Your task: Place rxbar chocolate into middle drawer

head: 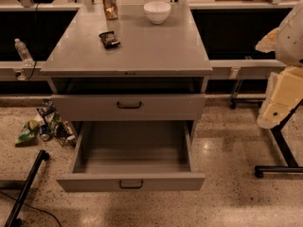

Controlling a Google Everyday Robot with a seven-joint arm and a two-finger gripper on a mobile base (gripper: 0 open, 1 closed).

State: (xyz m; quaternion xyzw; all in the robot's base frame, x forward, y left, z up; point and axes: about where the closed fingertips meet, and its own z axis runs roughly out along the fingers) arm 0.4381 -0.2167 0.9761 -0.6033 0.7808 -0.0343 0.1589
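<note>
Middle drawer [165, 181] is standing pulled open at lower centre, holding nothing. Chocolate bar [109, 39] is lying on the cabinet top [156, 46], upper left of centre; pick and placement are remaining. Gripper [277, 105] is hanging at the right edge, well apart from the bar; it is released.

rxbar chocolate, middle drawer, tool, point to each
rxbar chocolate [109, 39]: camera view, middle of wrapper
middle drawer [136, 146]: camera view, bare floor inside
tool [275, 109]: camera view, right edge, its lower body
</note>
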